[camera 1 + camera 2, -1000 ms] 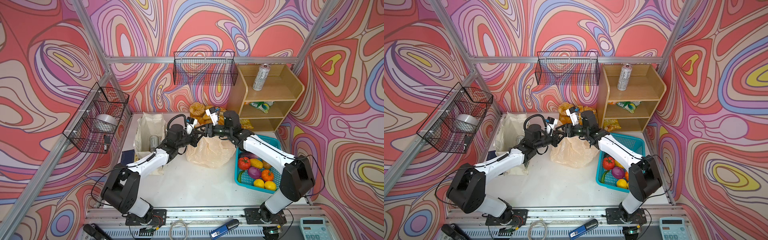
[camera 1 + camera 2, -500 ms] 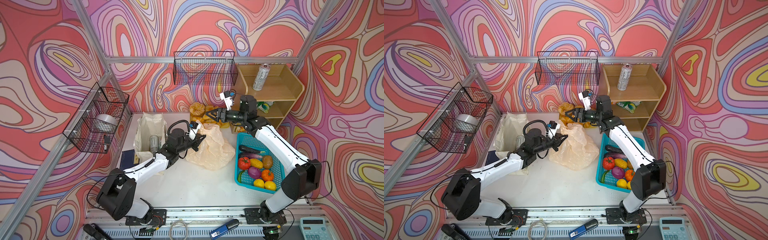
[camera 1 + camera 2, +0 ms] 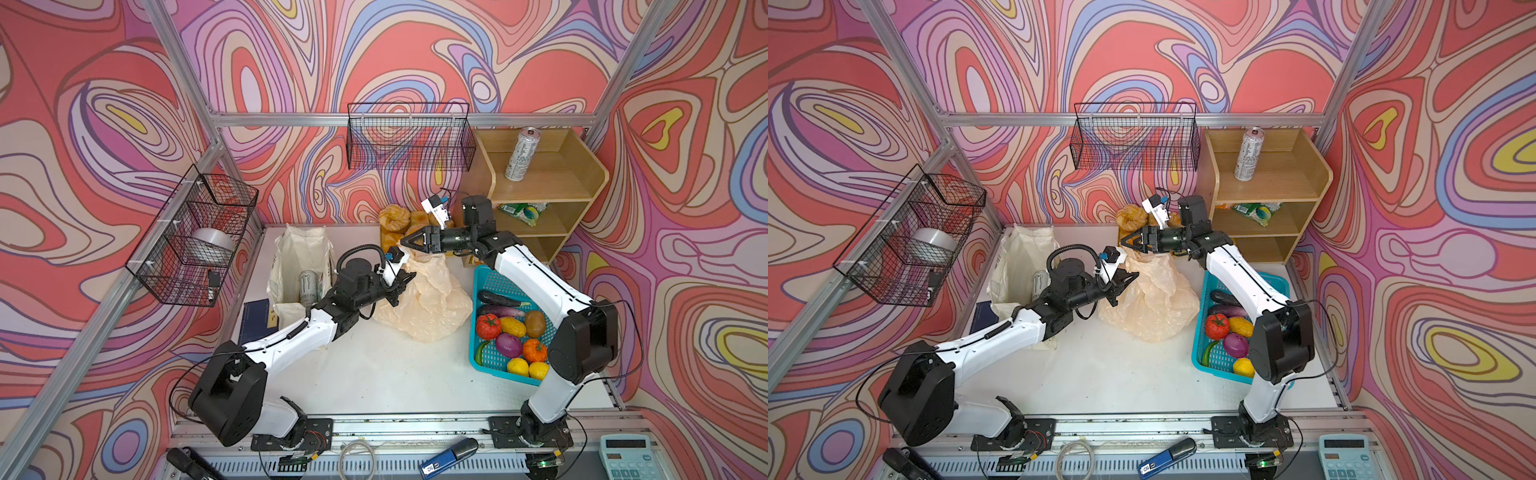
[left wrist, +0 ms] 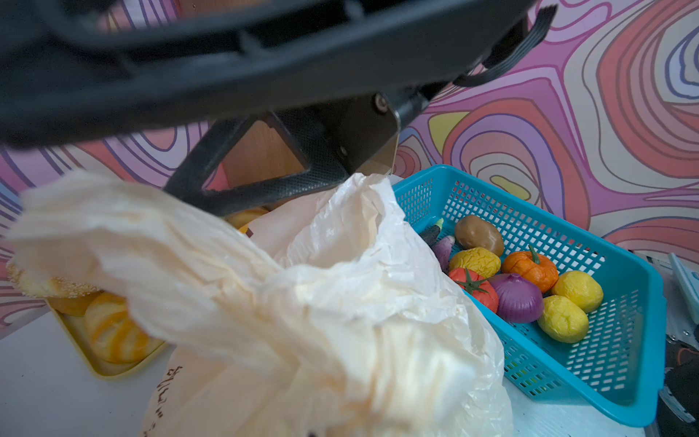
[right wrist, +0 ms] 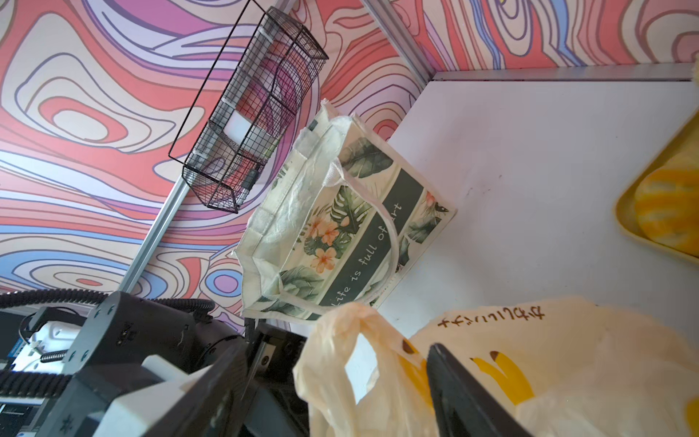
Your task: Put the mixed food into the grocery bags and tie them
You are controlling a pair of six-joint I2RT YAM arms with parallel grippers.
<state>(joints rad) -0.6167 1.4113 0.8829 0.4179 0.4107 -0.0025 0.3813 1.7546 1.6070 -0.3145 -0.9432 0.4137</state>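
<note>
Currently the banana-print plastic bag is being tied: one handle is seemingly being pinched by the clenched left gripper, the other needing the open-jawed right gripper to close.

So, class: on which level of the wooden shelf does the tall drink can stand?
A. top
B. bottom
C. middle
A: the can stands upright on the top level of the shelf; the middle level holds a green packet and something orange.

Left hand pinched closed; right hand spread wide.
</note>
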